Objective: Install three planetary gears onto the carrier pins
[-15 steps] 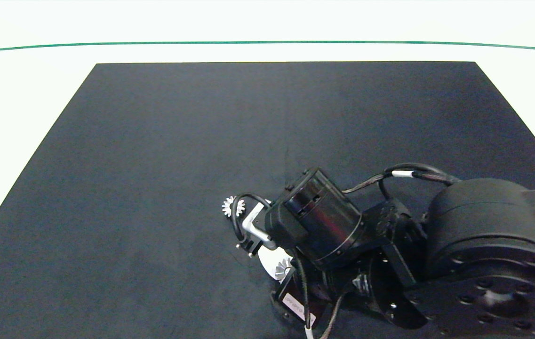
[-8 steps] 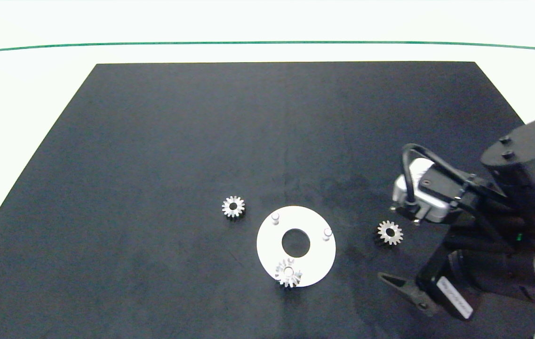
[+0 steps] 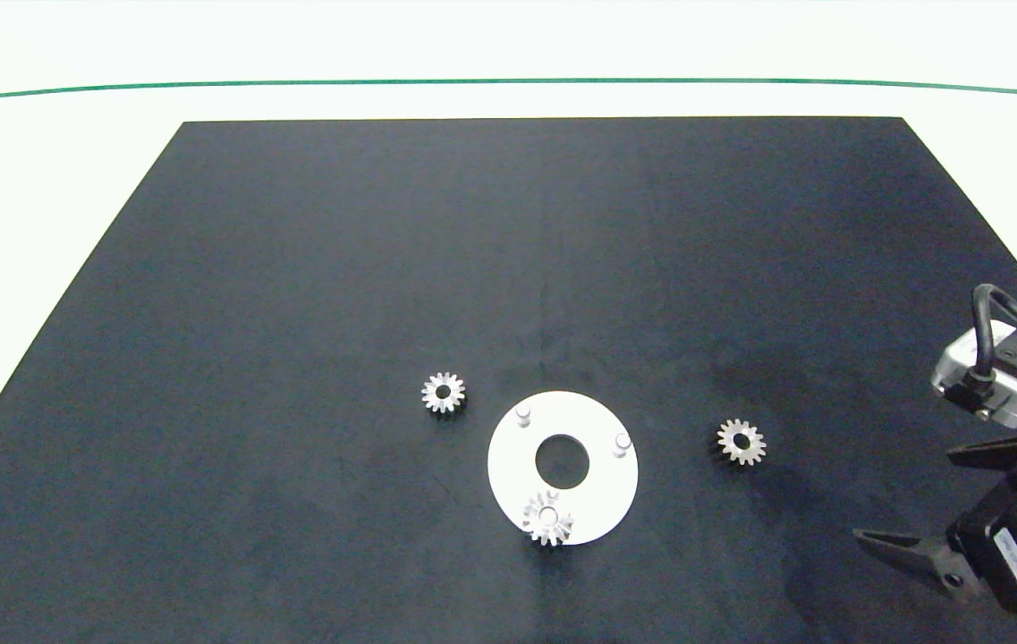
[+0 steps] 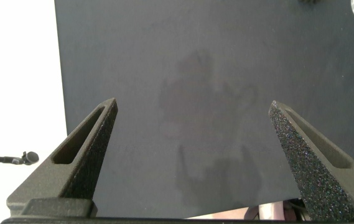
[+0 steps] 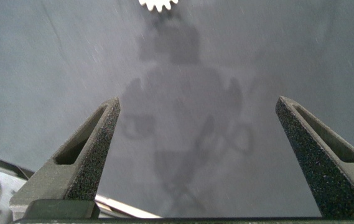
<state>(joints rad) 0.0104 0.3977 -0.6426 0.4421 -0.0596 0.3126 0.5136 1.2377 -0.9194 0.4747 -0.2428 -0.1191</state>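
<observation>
Black matting [image 3: 338,268] covered the white bench [image 3: 43,179]. One planetary gear [image 3: 548,518] sat pinned on the disc [image 3: 602,487]; two gears [image 3: 444,393] [image 3: 741,442] lay beside. Both grippers [image 4: 192,155] [image 5: 195,155] held fingers released, empty.

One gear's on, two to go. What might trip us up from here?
1. The seated gear overhangs the disc's near rim; a bump could knock it off its pin.
2. The disc lies loose on the mat, so pressing a gear onto a bare pin may shift it.
3. The loose gears lie flat, so the open right claw must go down close to the mat to grip them.
</observation>
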